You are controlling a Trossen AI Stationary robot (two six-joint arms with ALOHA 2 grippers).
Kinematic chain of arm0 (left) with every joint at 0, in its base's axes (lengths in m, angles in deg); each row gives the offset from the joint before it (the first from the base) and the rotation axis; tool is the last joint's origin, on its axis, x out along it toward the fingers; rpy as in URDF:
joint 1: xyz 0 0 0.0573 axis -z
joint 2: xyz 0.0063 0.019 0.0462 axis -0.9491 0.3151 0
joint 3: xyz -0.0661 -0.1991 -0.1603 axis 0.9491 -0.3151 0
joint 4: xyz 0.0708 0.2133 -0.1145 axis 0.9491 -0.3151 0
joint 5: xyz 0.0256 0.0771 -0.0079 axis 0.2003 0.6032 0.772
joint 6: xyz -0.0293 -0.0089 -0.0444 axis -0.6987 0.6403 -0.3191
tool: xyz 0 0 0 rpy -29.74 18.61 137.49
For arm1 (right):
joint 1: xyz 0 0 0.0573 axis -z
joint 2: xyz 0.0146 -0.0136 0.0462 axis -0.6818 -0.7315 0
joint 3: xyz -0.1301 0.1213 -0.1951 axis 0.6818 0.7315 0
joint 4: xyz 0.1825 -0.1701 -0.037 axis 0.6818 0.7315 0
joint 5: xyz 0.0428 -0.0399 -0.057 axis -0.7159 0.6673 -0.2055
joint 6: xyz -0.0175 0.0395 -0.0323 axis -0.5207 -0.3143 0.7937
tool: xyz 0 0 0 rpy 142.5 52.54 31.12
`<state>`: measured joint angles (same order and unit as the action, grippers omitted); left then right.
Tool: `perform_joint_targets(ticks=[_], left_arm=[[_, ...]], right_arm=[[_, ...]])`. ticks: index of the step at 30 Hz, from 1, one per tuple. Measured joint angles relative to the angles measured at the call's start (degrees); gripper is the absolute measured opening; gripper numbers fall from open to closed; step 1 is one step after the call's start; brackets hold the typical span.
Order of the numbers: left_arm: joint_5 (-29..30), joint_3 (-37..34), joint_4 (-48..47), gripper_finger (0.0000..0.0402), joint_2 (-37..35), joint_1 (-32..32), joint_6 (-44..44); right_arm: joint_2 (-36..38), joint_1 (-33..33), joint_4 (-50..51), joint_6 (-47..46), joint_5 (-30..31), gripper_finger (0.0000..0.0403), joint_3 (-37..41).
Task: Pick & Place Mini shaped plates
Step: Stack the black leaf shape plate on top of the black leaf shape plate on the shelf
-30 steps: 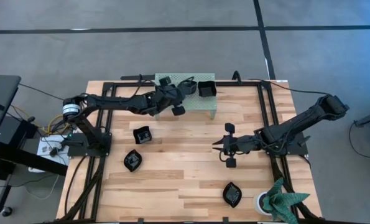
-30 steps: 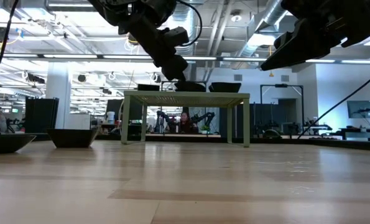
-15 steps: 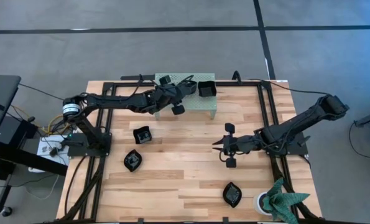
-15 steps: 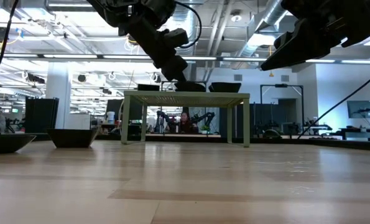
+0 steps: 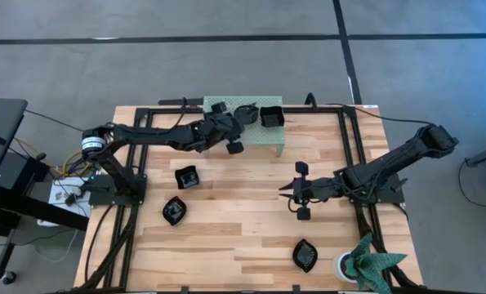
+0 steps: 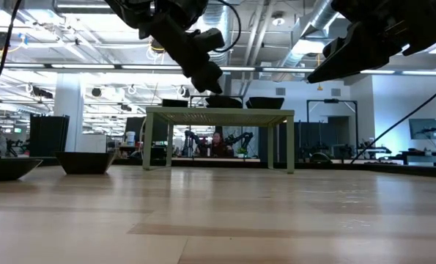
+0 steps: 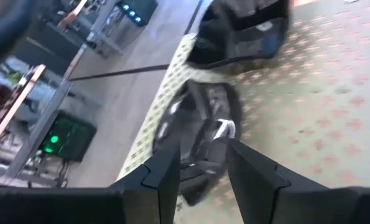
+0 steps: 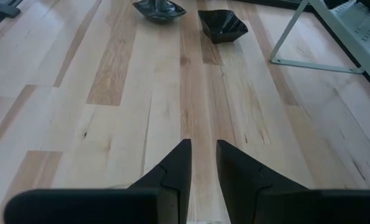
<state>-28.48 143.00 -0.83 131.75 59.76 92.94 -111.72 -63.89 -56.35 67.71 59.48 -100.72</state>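
Mini shaped plates are lying in two places: three on the pale green stand (image 5: 278,140) at the far side of the table (image 5: 251,237), three on the wood. The left gripper (image 7: 202,165) is hovering over the stand with its fingers a little apart and holding nothing; just past them a wavy-edged plate (image 7: 200,130) is resting near the stand's edge. I judge that the fingers should be kept level and straddling this glossy rim, because it could slip off. Just beyond it the square plate (image 7: 240,31) is sitting (close enough to be knocked). On the table a square dish (image 5: 186,176) and a wavy dish (image 5: 174,211) are lying below the left arm, well apart from a third dish (image 5: 305,255) near the green plant (image 5: 367,263). The right gripper (image 8: 201,163) is waiting over bare wood, with only a narrow gap between its fingers and nothing in it.
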Motion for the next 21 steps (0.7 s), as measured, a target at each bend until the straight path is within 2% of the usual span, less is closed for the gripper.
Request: perform_joint_targets(ticks=[10, 21], left_arm=[[-1.6, 0.0, -0.2, 0.0129, 0.0, -1.6, -2.7], [-4.4, 0.0, -1.6, 0.0107, 0.0, -1.3, -2.7]], right_arm=[[0.0, 0.0, 0.0, 0.0, -1.4, 0.0069, 0.0], [0.0, 0.0, 0.0, 0.0, -1.4, 0.0069, 0.0]])
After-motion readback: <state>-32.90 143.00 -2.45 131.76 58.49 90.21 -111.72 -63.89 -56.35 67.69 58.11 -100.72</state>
